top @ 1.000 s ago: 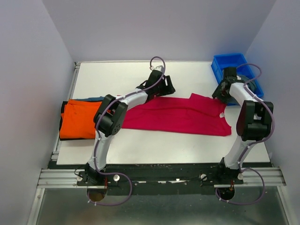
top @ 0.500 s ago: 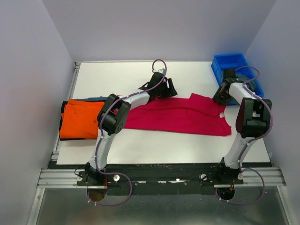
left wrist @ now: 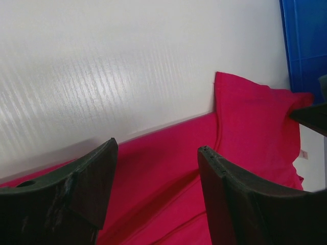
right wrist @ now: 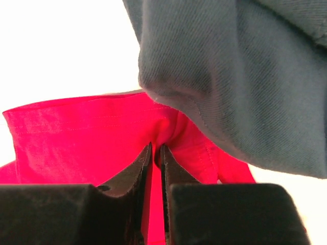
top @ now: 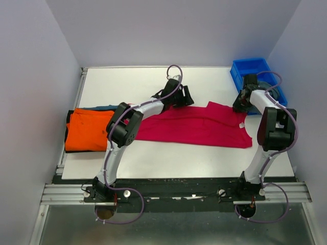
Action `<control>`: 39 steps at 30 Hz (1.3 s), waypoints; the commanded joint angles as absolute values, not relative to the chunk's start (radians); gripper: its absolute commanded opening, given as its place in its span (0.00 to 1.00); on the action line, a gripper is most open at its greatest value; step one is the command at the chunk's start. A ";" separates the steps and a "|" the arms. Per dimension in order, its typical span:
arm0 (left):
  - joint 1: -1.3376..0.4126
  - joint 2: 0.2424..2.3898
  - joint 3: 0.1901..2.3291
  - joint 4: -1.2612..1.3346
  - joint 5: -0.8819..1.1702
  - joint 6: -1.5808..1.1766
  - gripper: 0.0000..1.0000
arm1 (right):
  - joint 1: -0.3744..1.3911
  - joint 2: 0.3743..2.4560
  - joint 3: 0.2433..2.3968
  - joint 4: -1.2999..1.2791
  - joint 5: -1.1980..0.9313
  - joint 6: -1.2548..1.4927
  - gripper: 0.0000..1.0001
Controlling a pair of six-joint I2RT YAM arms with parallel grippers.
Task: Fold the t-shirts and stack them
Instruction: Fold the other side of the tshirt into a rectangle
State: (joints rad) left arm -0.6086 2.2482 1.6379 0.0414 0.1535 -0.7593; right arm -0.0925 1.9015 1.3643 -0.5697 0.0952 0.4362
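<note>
A large crimson-pink t-shirt (top: 196, 126) lies spread across the middle of the table. My left gripper (top: 184, 98) hovers open over its far edge; in the left wrist view the cloth (left wrist: 168, 173) fills the gap between the fingers (left wrist: 225, 194). My right gripper (top: 240, 104) is shut on the shirt's right corner, and in the right wrist view the pink cloth (right wrist: 76, 138) is pinched between the jaws. A grey-blue t-shirt (right wrist: 240, 66) lies in the blue bin beside that gripper. An orange t-shirt (top: 87, 129) lies folded at the left on darker folded ones.
A blue plastic bin (top: 253, 74) stands at the far right corner, right behind my right gripper. The table's left rail (top: 76, 102) runs beside the folded stack. Bare white table top (top: 127, 81) lies behind the pink shirt.
My left gripper moved a little to the right along the shirt's far edge. My right gripper stayed nearly in place, still at the shirt's right corner.
</note>
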 commanded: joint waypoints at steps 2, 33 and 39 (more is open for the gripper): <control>-0.626 2.223 1.651 0.032 0.164 -0.741 0.76 | -0.091 1.835 1.347 -0.554 0.066 0.414 0.20; -0.638 2.246 1.697 -0.026 0.175 -0.712 0.76 | -0.092 1.908 1.390 -0.606 0.153 0.429 0.33; -0.637 2.243 1.700 -0.032 0.172 -0.706 0.76 | -0.094 1.901 1.373 -0.580 0.124 0.428 0.25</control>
State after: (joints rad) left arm -0.6323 2.2482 1.6718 -0.0063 0.1543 -0.7231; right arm -0.0925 1.8946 1.3731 -0.5934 0.1398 0.4259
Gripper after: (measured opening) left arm 0.762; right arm 0.290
